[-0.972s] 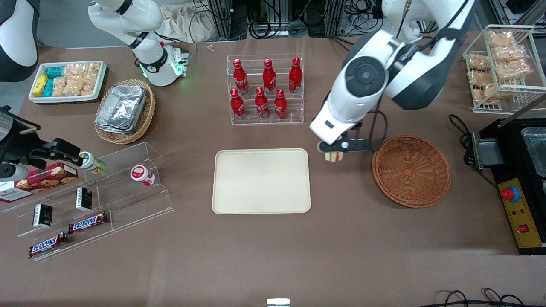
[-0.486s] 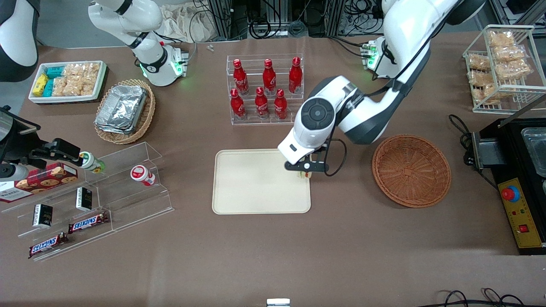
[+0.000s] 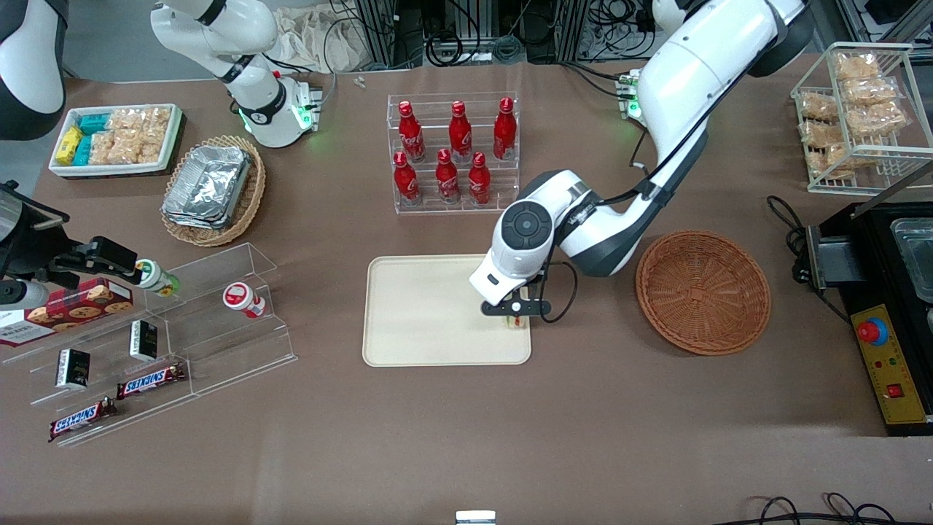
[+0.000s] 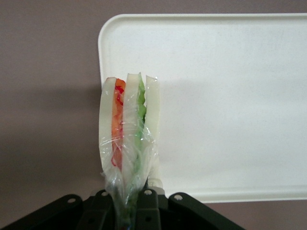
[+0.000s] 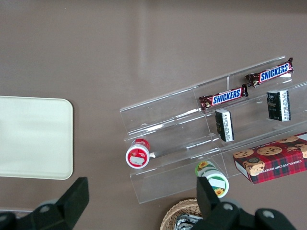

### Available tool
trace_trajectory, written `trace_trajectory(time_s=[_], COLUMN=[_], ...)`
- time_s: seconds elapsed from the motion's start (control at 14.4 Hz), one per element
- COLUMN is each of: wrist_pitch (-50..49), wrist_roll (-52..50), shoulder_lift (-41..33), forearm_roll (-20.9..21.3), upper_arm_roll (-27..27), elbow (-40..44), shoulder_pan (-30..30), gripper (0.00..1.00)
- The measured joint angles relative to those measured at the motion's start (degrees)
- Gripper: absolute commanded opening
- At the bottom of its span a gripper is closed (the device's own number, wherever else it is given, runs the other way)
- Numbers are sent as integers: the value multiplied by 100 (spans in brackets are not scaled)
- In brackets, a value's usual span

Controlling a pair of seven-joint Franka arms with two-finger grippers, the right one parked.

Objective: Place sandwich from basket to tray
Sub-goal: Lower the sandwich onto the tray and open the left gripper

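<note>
The sandwich (image 4: 128, 129), a plastic-wrapped wedge of white bread with orange-red and green layers, is pinched in my left gripper (image 4: 130, 199), which is shut on it. It hangs low over the cream tray (image 3: 430, 313), at the tray's edge nearest the basket. From the front only a sliver of the sandwich (image 3: 517, 321) shows under the gripper (image 3: 515, 312). The reddish-brown wicker basket (image 3: 703, 292) sits beside the tray toward the working arm's end and holds nothing.
A clear rack of red bottles (image 3: 453, 153) stands farther from the front camera than the tray. A tan basket of foil trays (image 3: 213, 188), a white snack bin (image 3: 115, 138) and an acrylic snack shelf (image 3: 153, 343) lie toward the parked arm's end. A black machine (image 3: 885, 292) flanks the basket.
My gripper carried the sandwich from high above the table between basket and tray to over the tray's edge, and has come lower and nearer the front camera.
</note>
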Motion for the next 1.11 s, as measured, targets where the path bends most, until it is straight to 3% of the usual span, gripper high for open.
trace_trajectory(time_s=[0.35, 0.42, 0.49, 0.56, 0.83, 1.11], wrist_pitch=[376, 416, 436, 437, 381, -554], wrist_roll=[-6, -6, -26, -113, -792, -996], shoulder_lift=[431, 481, 510, 518, 502, 90], forearm_roll=[41, 57, 84, 101, 341, 359], upper_arm_roll=[10, 13, 15, 15, 8, -2], elbow=[3, 3, 6, 10, 42, 198], shoulder_pan=[-4, -4, -4, -4, -8, -4], gripper=[2, 30, 87, 100, 100, 100])
